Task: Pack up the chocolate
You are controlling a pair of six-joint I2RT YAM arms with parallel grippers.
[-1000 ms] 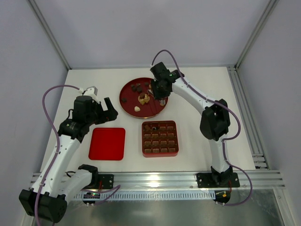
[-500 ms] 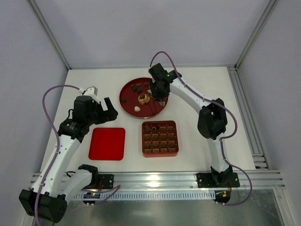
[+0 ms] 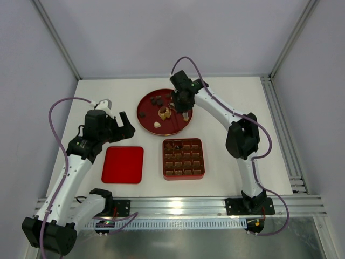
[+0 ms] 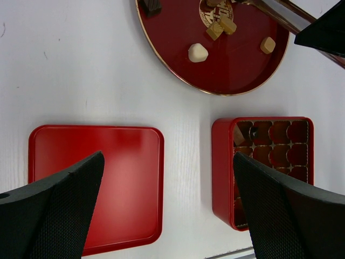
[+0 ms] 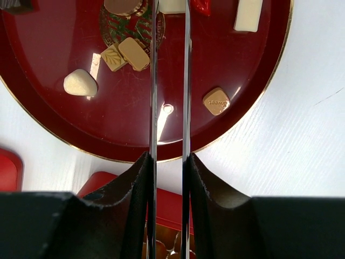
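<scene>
The chocolate pieces lie on a round red plate (image 3: 175, 125): dark ones (image 3: 156, 100) at its far side, a cream one (image 3: 157, 124), and tan ones (image 3: 164, 112) in the middle. My right gripper (image 3: 181, 105) hovers over the plate, shut on metal tweezers (image 5: 152, 81). The tweezer blades run past a cream piece (image 5: 80, 83), two tan pieces (image 5: 126, 55) and a light brown piece (image 5: 216, 101); their tips are cut off at the top of the view. My left gripper (image 3: 123, 125) is open and empty, above the table between lid and box (image 4: 167, 162).
The square red box (image 3: 183, 158), with its brown grid of compartments, stands in front of the plate. The flat red lid (image 3: 123, 164) lies to its left. In the left wrist view the lid (image 4: 97, 183), the box wall (image 4: 221, 162) and the plate (image 4: 237, 59) all show.
My right gripper has shifted slightly left over the plate with the tweezers. The left arm has not moved.
</scene>
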